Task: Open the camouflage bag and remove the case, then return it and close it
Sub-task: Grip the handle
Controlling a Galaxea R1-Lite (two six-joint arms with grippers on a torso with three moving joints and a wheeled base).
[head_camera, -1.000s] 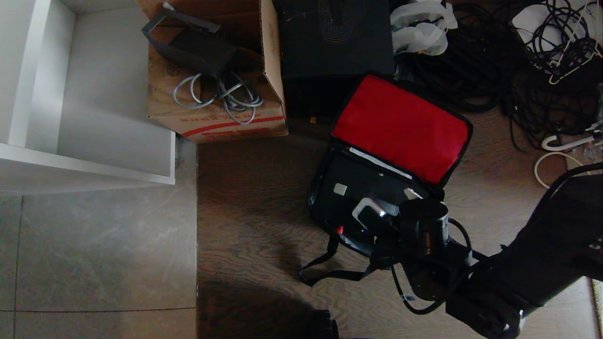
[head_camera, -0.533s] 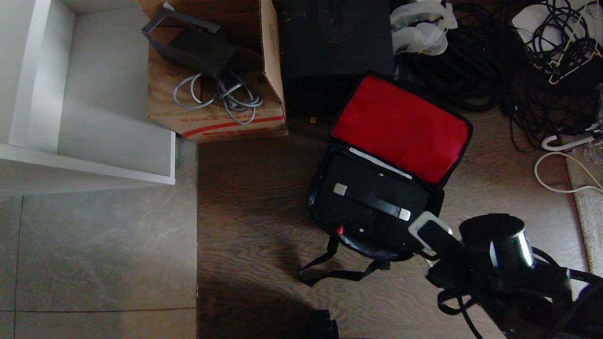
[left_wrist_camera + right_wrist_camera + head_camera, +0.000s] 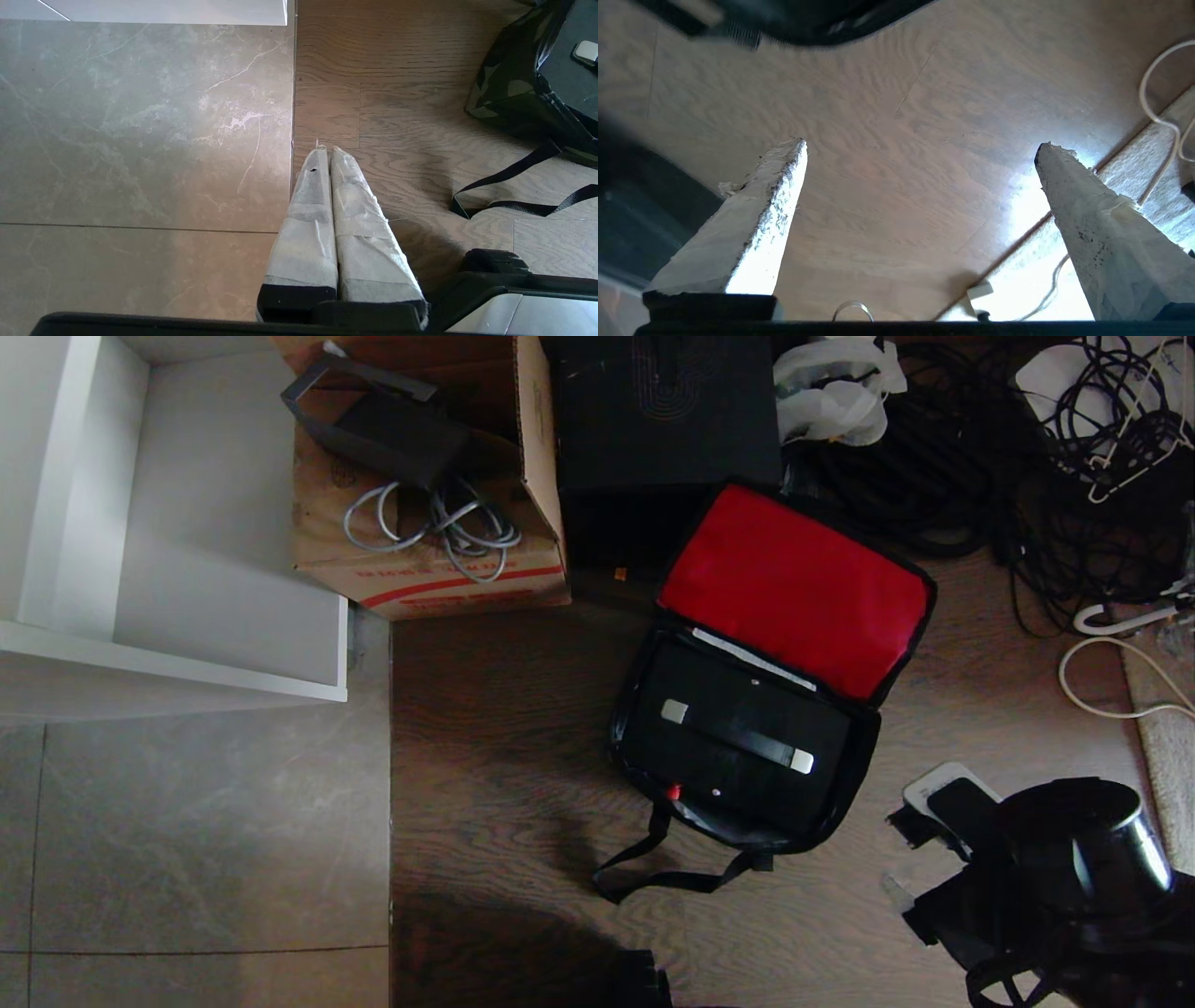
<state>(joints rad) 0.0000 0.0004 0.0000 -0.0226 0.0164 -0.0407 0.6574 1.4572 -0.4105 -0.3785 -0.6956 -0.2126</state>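
Black and rigid, the case lies in the open camouflage bag, handle running diagonally. Beside the bag's near-right corner, the right gripper gapes wide, empty.

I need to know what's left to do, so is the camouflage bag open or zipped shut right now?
Open. The camouflage bag has its red-lined flap folded back, and the case sits inside, handle up.
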